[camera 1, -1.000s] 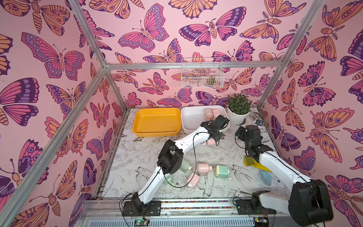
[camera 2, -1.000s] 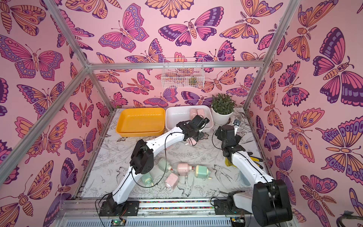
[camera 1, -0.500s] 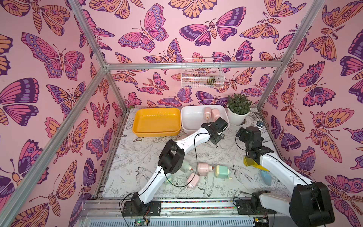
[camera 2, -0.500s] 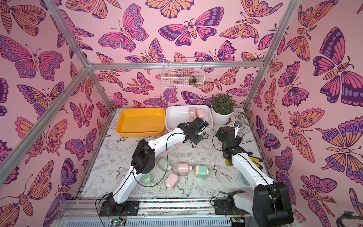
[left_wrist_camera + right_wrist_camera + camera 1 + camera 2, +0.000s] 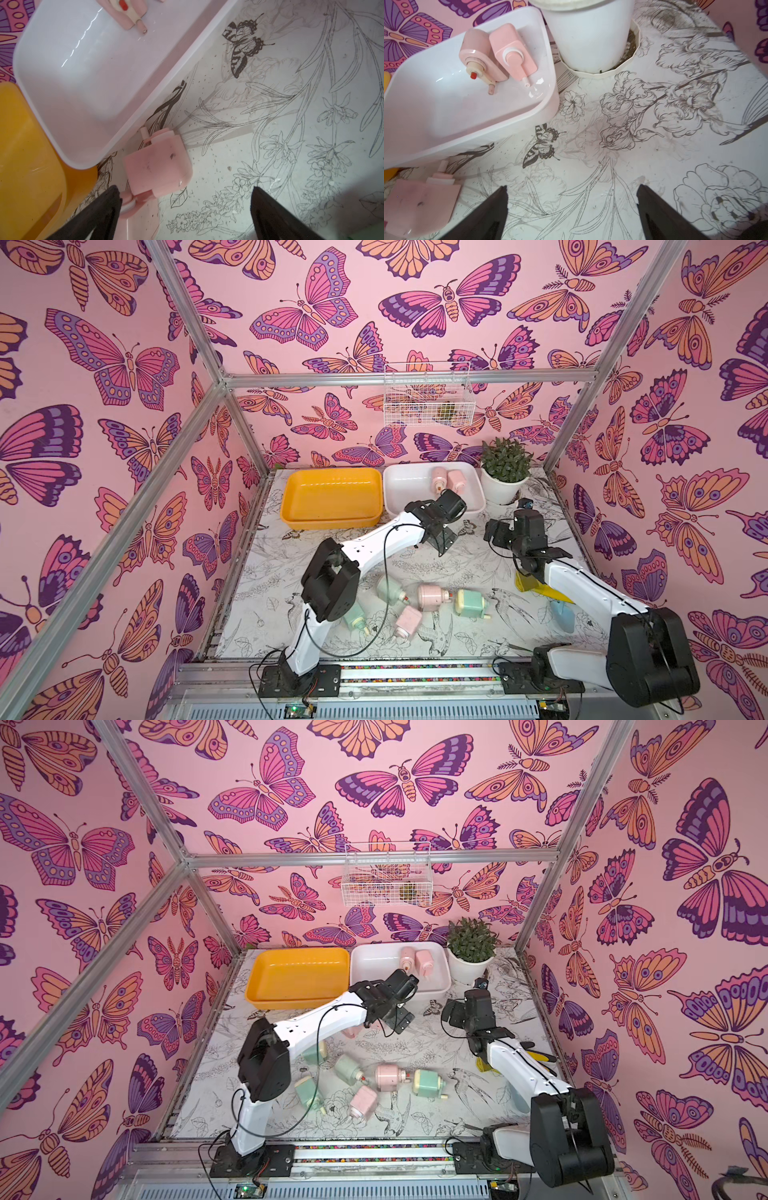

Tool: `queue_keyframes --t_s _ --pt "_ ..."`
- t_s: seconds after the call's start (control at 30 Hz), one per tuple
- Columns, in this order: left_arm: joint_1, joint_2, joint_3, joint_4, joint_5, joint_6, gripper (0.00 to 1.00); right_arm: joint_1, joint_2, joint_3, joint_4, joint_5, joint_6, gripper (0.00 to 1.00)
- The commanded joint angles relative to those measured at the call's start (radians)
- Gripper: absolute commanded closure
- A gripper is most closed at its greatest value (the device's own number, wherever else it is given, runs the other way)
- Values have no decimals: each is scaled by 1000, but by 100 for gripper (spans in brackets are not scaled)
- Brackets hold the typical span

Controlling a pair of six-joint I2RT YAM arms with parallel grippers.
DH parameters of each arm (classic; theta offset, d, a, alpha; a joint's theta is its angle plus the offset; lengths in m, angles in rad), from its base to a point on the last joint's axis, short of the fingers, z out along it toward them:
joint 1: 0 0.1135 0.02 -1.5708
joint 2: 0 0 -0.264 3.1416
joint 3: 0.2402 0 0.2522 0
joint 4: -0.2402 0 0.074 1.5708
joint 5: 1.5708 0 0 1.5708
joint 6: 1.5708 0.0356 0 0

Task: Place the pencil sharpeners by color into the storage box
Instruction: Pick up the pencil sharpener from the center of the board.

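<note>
**Pink sharpener lies outside the white bin**

We see our left gripper spread wide above a pink sharpener lying on the table, just beside the white bin. Our right gripper is wide, empty.

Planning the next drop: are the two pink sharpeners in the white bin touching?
Touching. The right wrist view shows rounded sharpener and boxy sharpener pressed side by side, no gap.

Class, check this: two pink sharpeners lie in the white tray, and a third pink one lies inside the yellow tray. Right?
Not quite. The third pink sharpener lies on the table beside the white tray, not inside the yellow tray; the left wrist view shows it. Two pink sharpeners do lie in the white tray.
</note>
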Motion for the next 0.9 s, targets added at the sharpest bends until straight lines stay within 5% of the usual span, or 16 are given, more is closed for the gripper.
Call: queue_keyframes --t_s 0.0,0.13,0.37,0.53,0.67,0.87 --pt "65 -118 -139 -60 40 -7 0 -2 3 40 -14 -39 -16 1" --pt "142 -206 -214 -118 152 27 0 -1 5 61 -35 -36 -29 1" --pt "81 -291 -286 -198 482 151 0 -2 -23 61 -89 -65 -57 1" --pt "-21 -390 -366 -206 467 387 0 -1 -28 51 -80 -66 -54 1" --pt "-50 -406 -387 -214 584 547 0 -1 -27 49 -61 -77 -41 1" --pt "-140 -308 -344 -223 427 691 0 -1 -32 34 -48 -62 -39 1"
